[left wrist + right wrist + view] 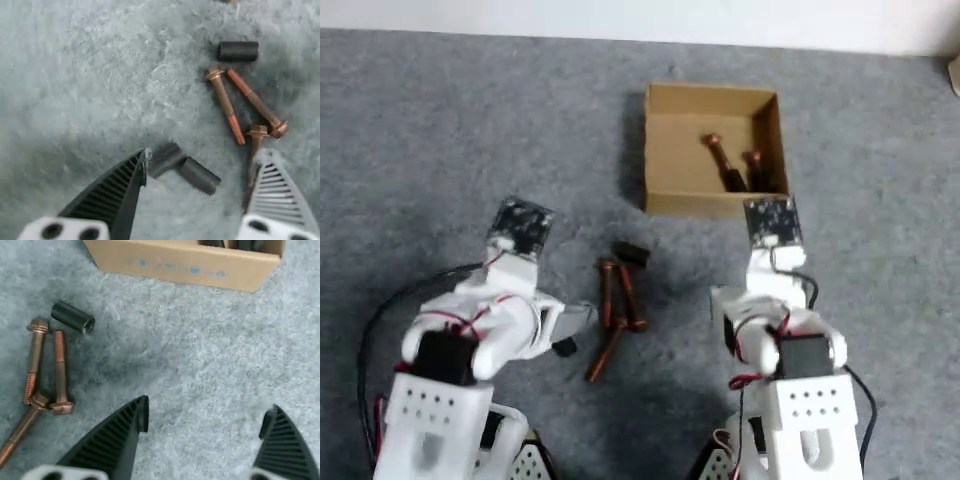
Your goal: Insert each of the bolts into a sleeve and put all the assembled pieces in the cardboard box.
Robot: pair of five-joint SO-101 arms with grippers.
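Observation:
Three copper bolts lie loose in a cluster on the grey carpet: one (pixel 225 103), a second (pixel 254 101) and a third (pixel 254 150). Two black sleeves (pixel 165 159) (pixel 200 175) lie touching each other between the fingers of my open left gripper (pixel 207 155), which hovers just above them. A third sleeve (pixel 238 51) lies beyond the bolts. My right gripper (pixel 209 407) is open over bare carpet, with the bolts (pixel 60 372) and that sleeve (pixel 73 316) off to one side. The cardboard box (pixel 665 150) holds two assembled pieces (pixel 732 165).
The box's near wall (pixel 185 262) stands just ahead of my right gripper. In the high view the bolts (pixel 612 310) lie between the two arms, with open carpet all around. A pale wall edge runs along the far side.

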